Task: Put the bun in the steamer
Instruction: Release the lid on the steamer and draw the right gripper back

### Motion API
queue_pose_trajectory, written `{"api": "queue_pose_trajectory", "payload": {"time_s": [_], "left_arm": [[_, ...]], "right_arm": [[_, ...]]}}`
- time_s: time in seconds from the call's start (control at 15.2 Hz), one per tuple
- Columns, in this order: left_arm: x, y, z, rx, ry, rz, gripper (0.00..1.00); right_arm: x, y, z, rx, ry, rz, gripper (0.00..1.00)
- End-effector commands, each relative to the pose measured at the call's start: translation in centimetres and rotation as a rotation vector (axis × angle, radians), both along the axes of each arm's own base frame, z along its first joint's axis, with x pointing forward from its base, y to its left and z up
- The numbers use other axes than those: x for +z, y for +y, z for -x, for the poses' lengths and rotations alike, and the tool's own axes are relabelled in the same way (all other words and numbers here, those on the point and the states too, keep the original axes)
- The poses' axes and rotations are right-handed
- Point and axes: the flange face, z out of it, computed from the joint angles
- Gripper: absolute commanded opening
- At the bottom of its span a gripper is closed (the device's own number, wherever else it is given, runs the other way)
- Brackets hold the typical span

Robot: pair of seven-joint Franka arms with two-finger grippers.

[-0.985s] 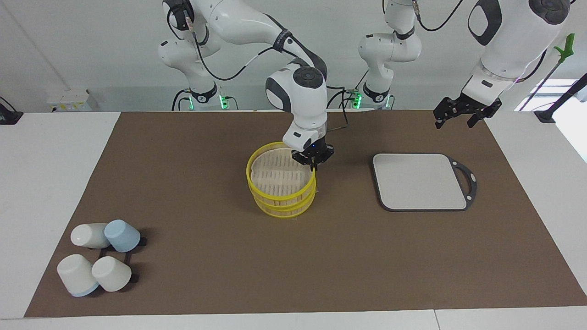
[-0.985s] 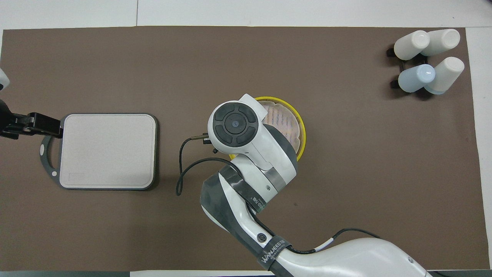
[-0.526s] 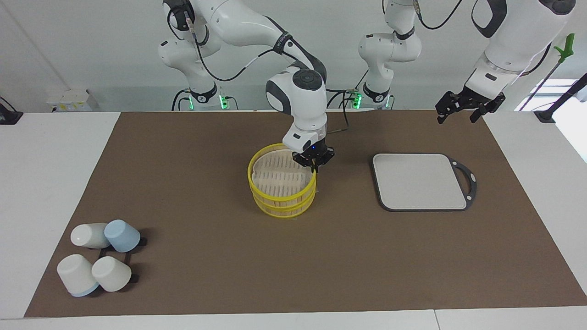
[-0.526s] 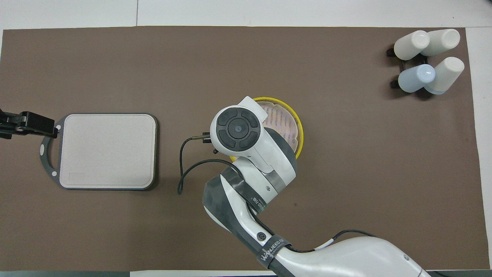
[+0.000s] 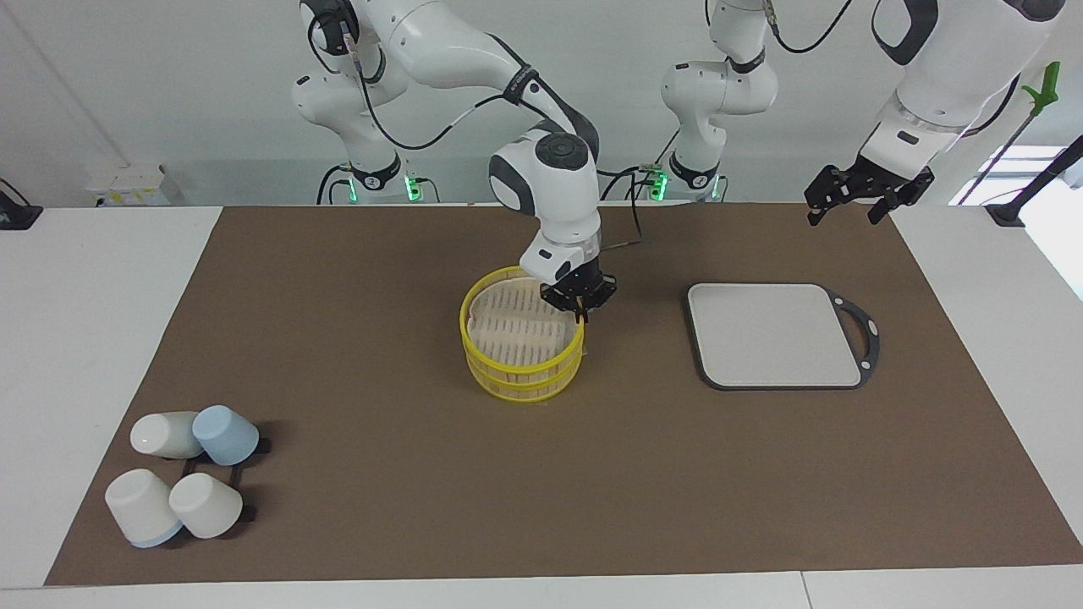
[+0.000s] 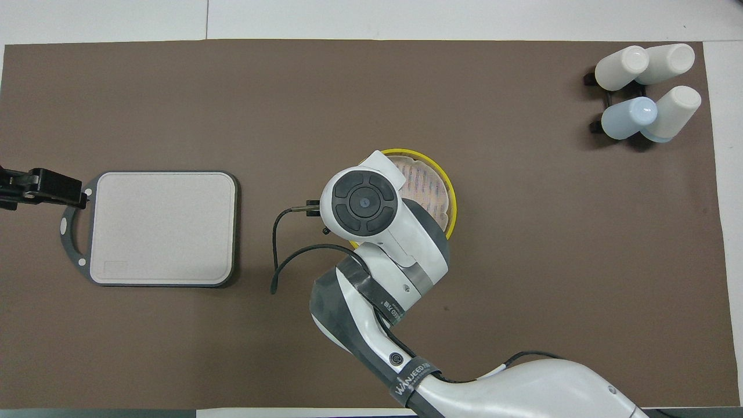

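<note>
**Gripping the steamer's rim: right arm at the basket, no bun in sight**

Reaching from its base to the middle of the table, the right gripper [image 5: 579, 306] is standing at the edge of the steamer [image 5: 518, 372] that faces the left arm's end of the table. Its fingers are closing narrowly over the top yellow rim there, and they appear to be pinching the lid or the rim itself. In the overhead view the arm's wrist is covering that edge, so only the part of the steamer [image 6: 450, 197] farther from the robots is showing. The slatted top surface is lying flat across the basket's mouth, so the steamer is apparently closed.

The bun is not showing in either view; it may be hidden inside the basket or absent, and the pictures do not settle which. The cutting board [image 5: 774, 334], lying toward the left arm's end of the table, is bare.

The left gripper [image 5: 854, 196] is waiting in the air over the table's edge beside the board, its fingers spread and holding nothing.

Judged from this layout, the task is either at its opening step or at its close.

Four cups [image 5: 182, 478] are resting at the right arm's end of the table, well apart from the steamer.
</note>
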Motion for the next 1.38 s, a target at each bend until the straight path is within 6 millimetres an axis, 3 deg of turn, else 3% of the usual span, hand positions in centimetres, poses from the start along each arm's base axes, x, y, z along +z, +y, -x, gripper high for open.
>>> {"api": "queue_pose_trajectory", "payload": {"time_s": [0.0, 0.07, 0.13, 0.2, 0.26, 0.46, 0.66, 0.72, 0.92, 1.05, 1.12, 1.25, 1.31], "left_arm": [[0.3, 0.2, -0.1, -0.012, 0.006, 0.009, 1.0], [0.3, 0.2, -0.1, -0.012, 0.006, 0.009, 1.0], [0.4, 0.2, -0.1, -0.01, 0.003, 0.009, 1.0], [0.3, 0.2, -0.1, -0.01, 0.006, 0.009, 1.0], [0.3, 0.3, -0.1, -0.01, 0.006, 0.009, 1.0], [0.3, 0.2, -0.1, -0.012, 0.005, 0.009, 1.0], [0.3, 0.2, 0.0, -0.012, 0.006, 0.009, 1.0], [0.3, 0.2, 0.0, -0.012, 0.006, 0.009, 1.0], [0.4, 0.2, 0.0, -0.012, 0.005, 0.009, 1.0], [0.3, 0.1, 0.0, -0.006, 0.004, 0.041, 1.0], [0.3, 0.5, -0.1, 0.007, 0.001, 0.053, 1.0], [0.3, 0.6, -0.1, 0.01, 0.001, 0.055, 1.0], [0.3, 0.6, -0.1, 0.01, 0.001, 0.055, 1.0]], "right_arm": [[-1.4, -0.6, 1.2, -0.037, 0.024, 0.01, 0.0], [-1.4, -0.7, 1.1, -0.039, 0.024, 0.01, 0.14], [-1.4, -0.7, 1.1, -0.04, 0.023, 0.009, 0.35], [-1.1, -0.5, 1.0, -0.041, 0.02, 0.006, 0.63], [-0.3, -0.3, 0.7, -0.038, 0.006, -0.003, 1.0], [4.2, -0.3, -1.1, -0.052, -0.023, -0.027, 1.0], [9.1, -4.0, -3.7, -0.099, -0.013, 0.009, 1.0], [11.2, -6.6, -4.2, -0.124, -0.006, 0.028, 1.0], [15.8, -19.3, -6.0, -0.08, 0.055, 0.102, 1.0], [18.0, -28.0, -4.9, -0.05, 0.136, 0.148, 1.0], [19.0, -31.3, -4.1, -0.027, 0.162, 0.16, 1.0], [20.0, -34.2, -1.3, -0.004, 0.189, 0.174, 1.0], [20.0, -34.5, -1.0, -0.007, 0.194, 0.176, 1.0]]}}
